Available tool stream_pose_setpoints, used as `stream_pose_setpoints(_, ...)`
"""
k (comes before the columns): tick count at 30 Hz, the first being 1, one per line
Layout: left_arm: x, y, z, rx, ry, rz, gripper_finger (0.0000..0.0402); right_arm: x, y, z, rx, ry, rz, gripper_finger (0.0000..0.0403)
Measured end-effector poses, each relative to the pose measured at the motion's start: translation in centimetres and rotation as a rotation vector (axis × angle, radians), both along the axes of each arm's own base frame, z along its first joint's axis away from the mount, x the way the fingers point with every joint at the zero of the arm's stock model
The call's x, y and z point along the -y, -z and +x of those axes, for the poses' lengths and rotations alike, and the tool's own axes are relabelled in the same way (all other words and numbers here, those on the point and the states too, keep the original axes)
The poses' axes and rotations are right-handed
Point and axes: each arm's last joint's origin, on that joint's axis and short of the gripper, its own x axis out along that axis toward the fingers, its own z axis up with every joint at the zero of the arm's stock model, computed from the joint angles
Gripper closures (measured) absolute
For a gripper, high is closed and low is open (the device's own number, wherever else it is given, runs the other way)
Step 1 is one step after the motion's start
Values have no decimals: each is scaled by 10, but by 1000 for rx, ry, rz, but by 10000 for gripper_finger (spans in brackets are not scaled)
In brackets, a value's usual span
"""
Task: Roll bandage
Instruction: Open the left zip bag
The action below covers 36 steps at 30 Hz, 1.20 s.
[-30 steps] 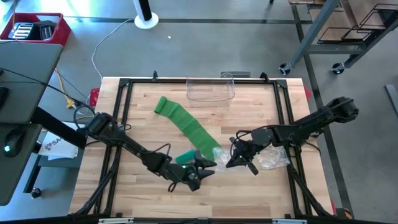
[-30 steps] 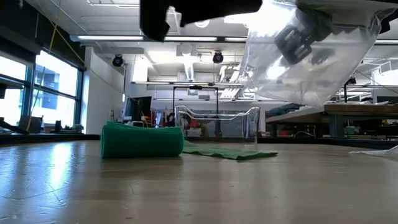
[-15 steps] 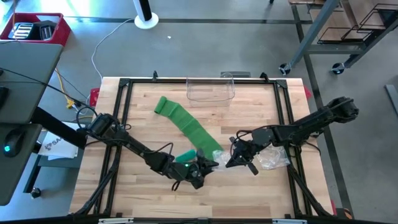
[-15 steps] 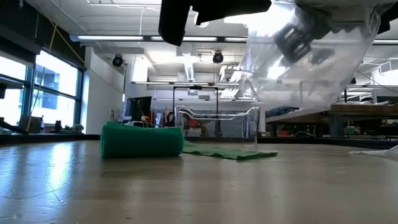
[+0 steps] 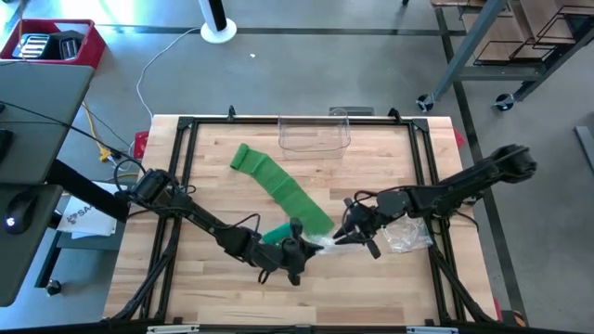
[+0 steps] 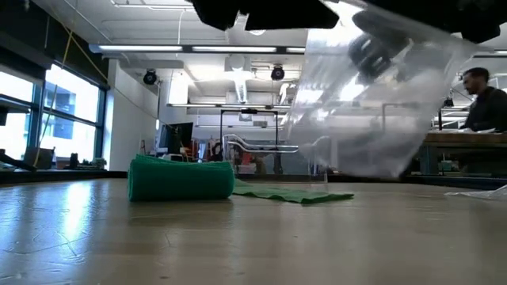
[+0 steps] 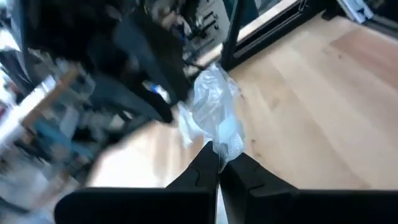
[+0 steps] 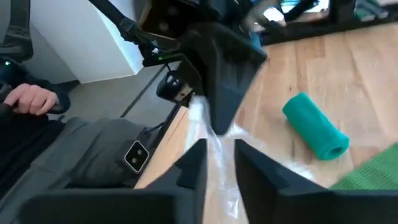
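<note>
High view: the green bandage (image 5: 278,186) is seen lying partly unrolled on the wooden table (image 5: 213,288), a long strip running from a folded end near the clear container (image 5: 314,134) down toward the front middle, with a separate teal roll beside it. The right wrist view shows that roll as a short cylinder (image 8: 315,127); the low view shows it resting flat on the wood (image 6: 181,179). A clear plastic bag (image 5: 322,241) is held up just beside the roll, between the two grippers. The left gripper (image 5: 302,252) is pressed together, pinching the bag's edge (image 7: 216,118). The right gripper (image 5: 349,237) is seen with its fingers slightly parted around the bag (image 8: 217,149). Beyond the table, a workshop with benches and a person (image 6: 479,99) is seen.
</note>
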Motion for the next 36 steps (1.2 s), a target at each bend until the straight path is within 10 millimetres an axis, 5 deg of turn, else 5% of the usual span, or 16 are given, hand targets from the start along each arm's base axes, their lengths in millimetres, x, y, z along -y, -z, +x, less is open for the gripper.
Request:
stream_pose_setpoints(5, -13, 7, 3, -23, -104, -213, 401, 0, -11, -9, 55, 29, -79, 281)
stream_pose_setpoints(11, -23, 7, 7, 8, -166, -351, 401, -17, -16, -17, 163, 96, -274, 272)
stream_pose_setpoints(24, -29, 2, 13, 40, -107, -492, 401, -43, 19, -8, 85, 164, -430, 275)
stream_pose_setpoints(36, -24, 2, 9, -23, -48, -440, 371, -43, 21, -7, 67, 225, -394, 395)
